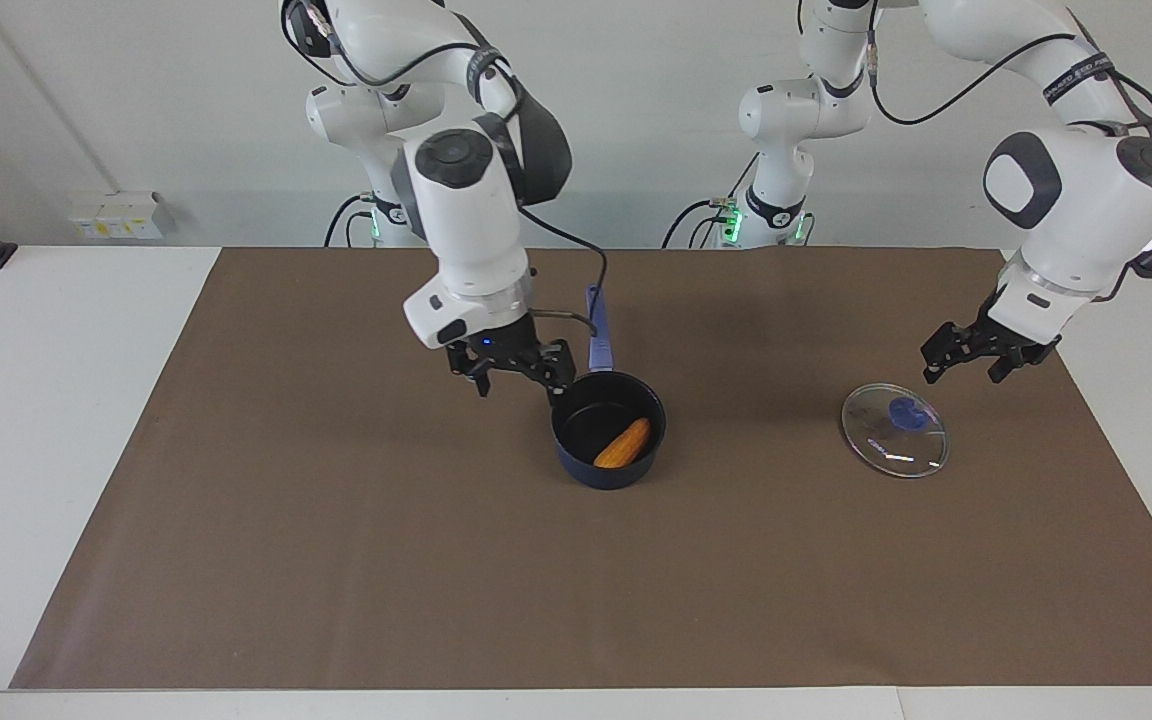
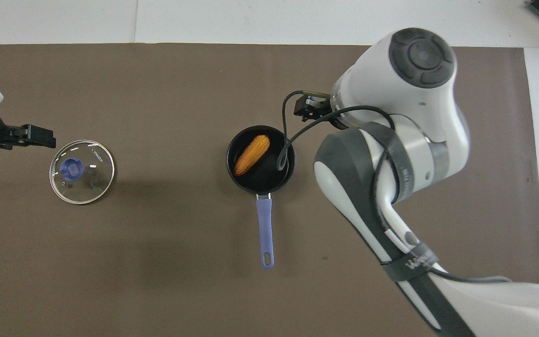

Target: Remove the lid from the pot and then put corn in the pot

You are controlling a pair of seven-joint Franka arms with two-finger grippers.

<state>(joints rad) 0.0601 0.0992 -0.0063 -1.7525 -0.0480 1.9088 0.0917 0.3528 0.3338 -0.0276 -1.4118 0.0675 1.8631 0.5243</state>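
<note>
Orange-yellow against the black inside, the corn (image 1: 623, 444) lies in the pot (image 1: 608, 429), flat on the bottom. Its long axis runs on a slant: one end points toward the robots and the left arm's end of the table, the other away from them toward the right arm's end. The pot stands about mid-table on the brown mat (image 1: 336, 560), and its long blue handle (image 1: 597, 330) points straight back toward the robots.

Going across the facing view from its left, the right gripper (image 1: 516, 367) comes first. It hangs in the air just beside the pot's rim, on the side toward the right arm's end, over the mat and away from where the handle joins the pot. Its fingers are spread apart and hold nothing; the corn sits below and to one side of them, apart from them.

Next, well apart from the pot toward the left arm's end, the lid (image 1: 894, 430) lies flat on the mat, its blue knob (image 1: 904, 409) up. The left gripper (image 1: 968, 360) hovers high above the mat, off the lid's edge on the side toward the left arm's end, fingers parted and empty, not touching the glass.
</note>
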